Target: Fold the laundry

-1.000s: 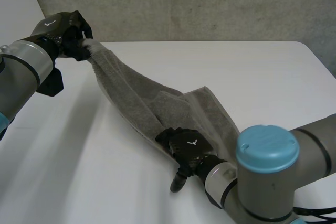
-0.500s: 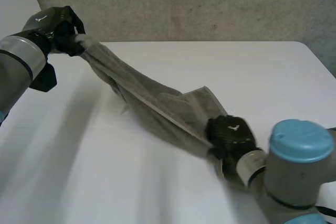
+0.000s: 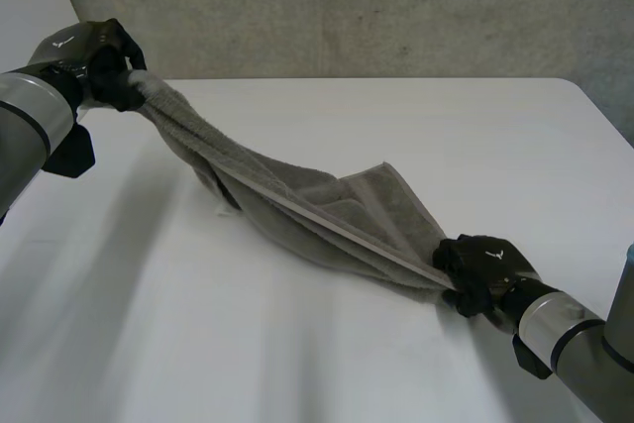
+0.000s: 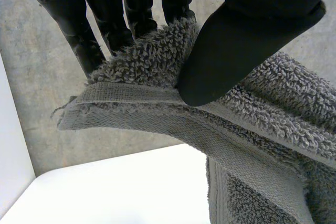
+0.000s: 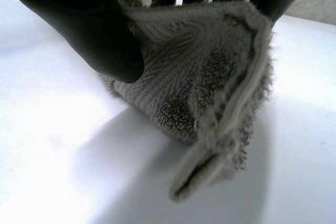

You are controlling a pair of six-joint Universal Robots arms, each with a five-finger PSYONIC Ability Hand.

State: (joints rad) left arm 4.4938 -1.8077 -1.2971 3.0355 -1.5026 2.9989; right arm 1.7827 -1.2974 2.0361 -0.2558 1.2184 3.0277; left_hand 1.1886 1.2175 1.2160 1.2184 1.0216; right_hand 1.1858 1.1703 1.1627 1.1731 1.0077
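A grey terry towel (image 3: 297, 200) stretches in a sagging band across the white table (image 3: 416, 126), from far left to near right. My left hand (image 3: 94, 56) holds one end raised above the table's far left corner, thumb (image 4: 236, 40) pinching the hemmed corner of the towel (image 4: 157, 103) against the fingers. My right hand (image 3: 482, 269) grips the other end low over the table near the front right. There its thumb (image 5: 89, 30) presses the bunched towel (image 5: 205, 82) against the fingers. The towel's middle rests on the table in loose folds.
A rough grey wall (image 3: 396, 7) runs behind the table. Bare white tabletop lies in front of the towel and beyond it to the right, up to the table's right edge (image 3: 599, 116).
My right hand slid along the towel's lower edge toward the front right and closed on its end. The left hand barely moved at the far left, as the right pulled the towel out longer.
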